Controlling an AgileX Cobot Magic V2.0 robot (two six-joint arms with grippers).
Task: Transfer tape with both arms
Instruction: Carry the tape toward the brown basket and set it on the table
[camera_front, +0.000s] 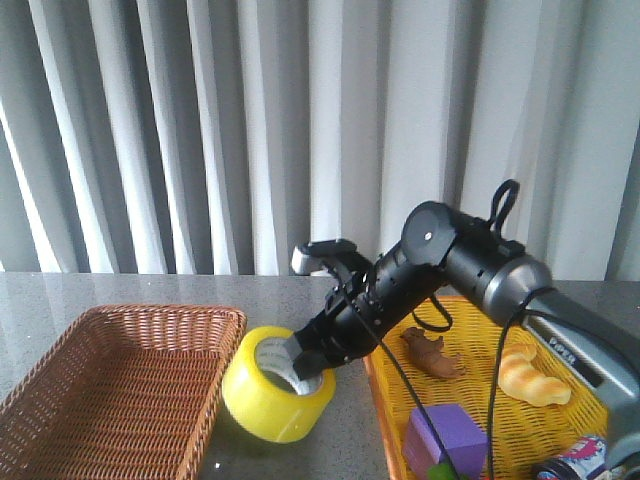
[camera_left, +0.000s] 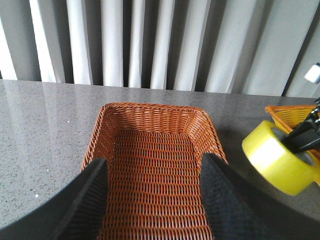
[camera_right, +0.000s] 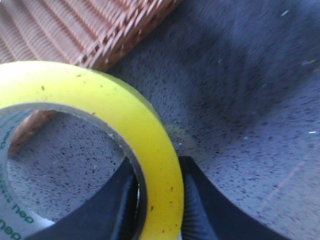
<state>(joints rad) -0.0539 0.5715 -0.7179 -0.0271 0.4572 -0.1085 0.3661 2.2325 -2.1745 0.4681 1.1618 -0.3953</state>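
Observation:
The yellow tape roll (camera_front: 270, 395) with a white printed core is tilted in the air above the dark table between the two baskets. My right gripper (camera_front: 312, 360) is shut on its wall, one finger inside the core and one outside, as the right wrist view shows (camera_right: 159, 200) on the tape (camera_right: 125, 120). The tape also shows in the left wrist view (camera_left: 280, 160). My left gripper (camera_left: 155, 200) is open and empty above the brown wicker basket (camera_left: 155, 117); the left arm is out of the front view.
The brown wicker basket (camera_front: 60, 400) lies at front left. A yellow basket (camera_front: 590, 420) at right holds a purple cube (camera_front: 447, 438), a brown toy animal (camera_front: 432, 353), a bread-like toy (camera_front: 530, 380) and a can (camera_front: 580, 460). Curtains hang behind.

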